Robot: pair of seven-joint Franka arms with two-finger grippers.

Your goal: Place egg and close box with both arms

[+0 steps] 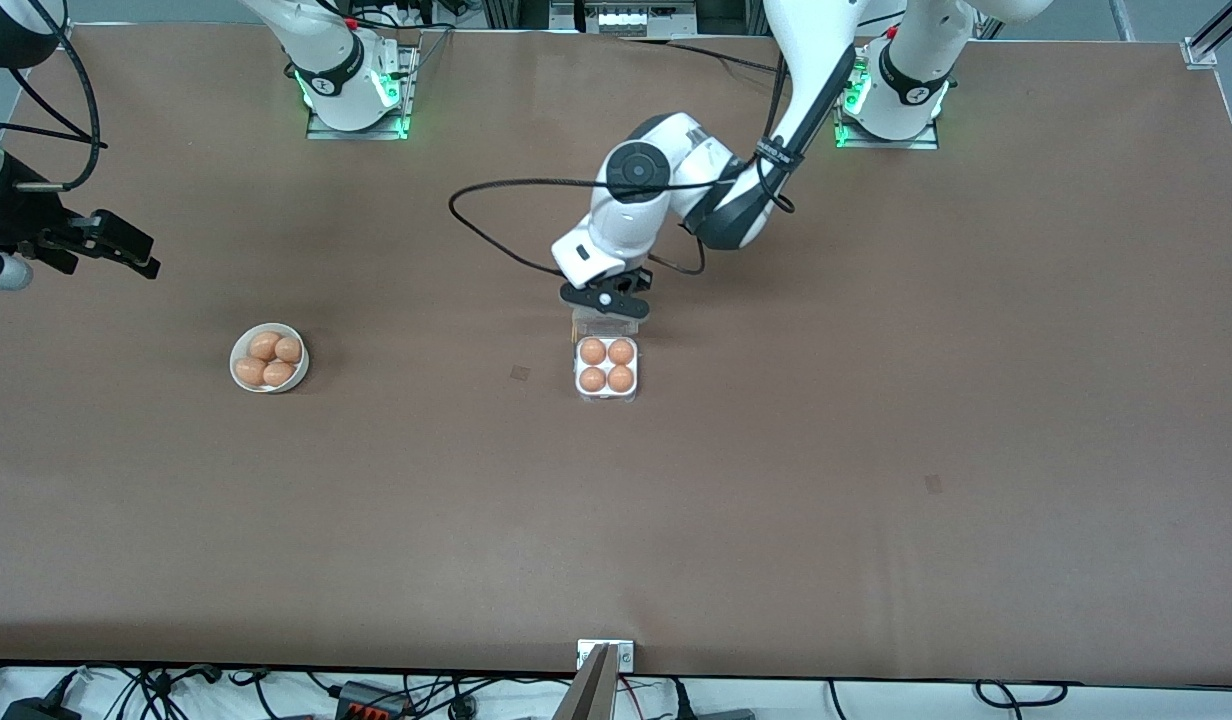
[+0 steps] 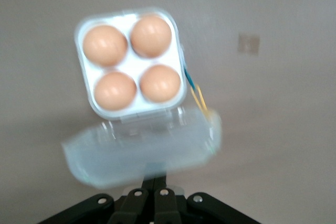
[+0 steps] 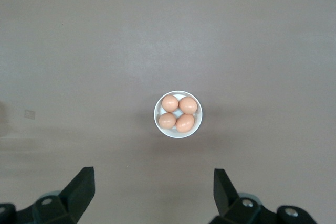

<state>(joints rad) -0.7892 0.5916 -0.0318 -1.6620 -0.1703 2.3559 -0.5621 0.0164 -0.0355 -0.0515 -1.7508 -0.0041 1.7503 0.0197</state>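
Observation:
The box (image 1: 606, 394) is a white four-cell tray in the middle of the table, with a brown egg (image 1: 593, 351) in every cell. Its clear lid (image 1: 600, 324) stands open on the side toward the robot bases. My left gripper (image 1: 606, 300) is over that lid edge. In the left wrist view the tray (image 2: 132, 62) is full, and the left gripper (image 2: 157, 176) is shut behind the edge of the lid (image 2: 142, 148), which looks blurred. My right gripper (image 1: 136, 255) hangs open and empty over the right arm's end of the table, as the right wrist view (image 3: 155, 182) shows.
A round white bowl (image 1: 299, 374) with several brown eggs stands toward the right arm's end of the table, level with the box. It shows in the right wrist view (image 3: 157, 109) below the right gripper. A black cable (image 1: 476, 235) loops from the left arm.

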